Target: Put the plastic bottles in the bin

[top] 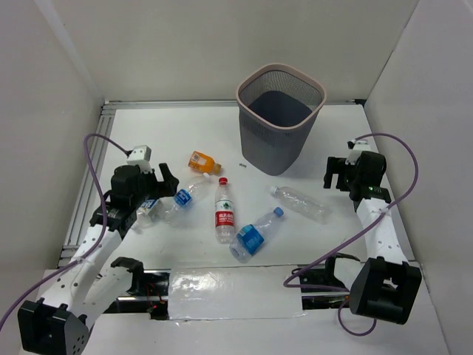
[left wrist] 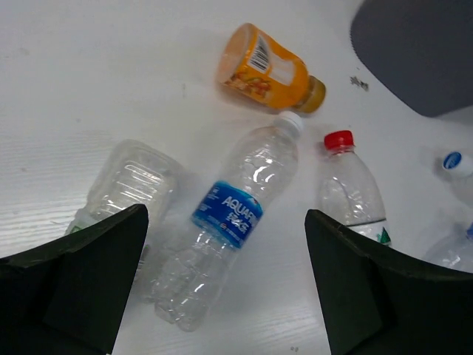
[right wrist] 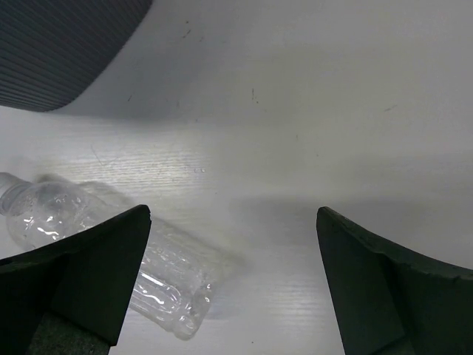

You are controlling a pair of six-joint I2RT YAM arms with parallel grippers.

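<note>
The bin (top: 281,118), a dark grey mesh basket with a pale rim, stands at the back centre. Several bottles lie on the white table: a short orange one (top: 202,162), a blue-labelled one (top: 179,200), a red-labelled one (top: 224,211), a second blue-labelled one (top: 255,235) and a plain clear one (top: 299,203). My left gripper (top: 165,180) is open and hovers over the blue-labelled bottle (left wrist: 236,214), which lies between its fingers. My right gripper (top: 336,174) is open and empty, just right of the plain clear bottle (right wrist: 162,277).
A crushed clear bottle (left wrist: 133,181) lies under my left finger. In the left wrist view the orange bottle (left wrist: 270,70) and the red-capped bottle (left wrist: 347,185) lie close by. Grey walls close in the table. A clear plastic sheet (top: 229,292) lies at the near edge.
</note>
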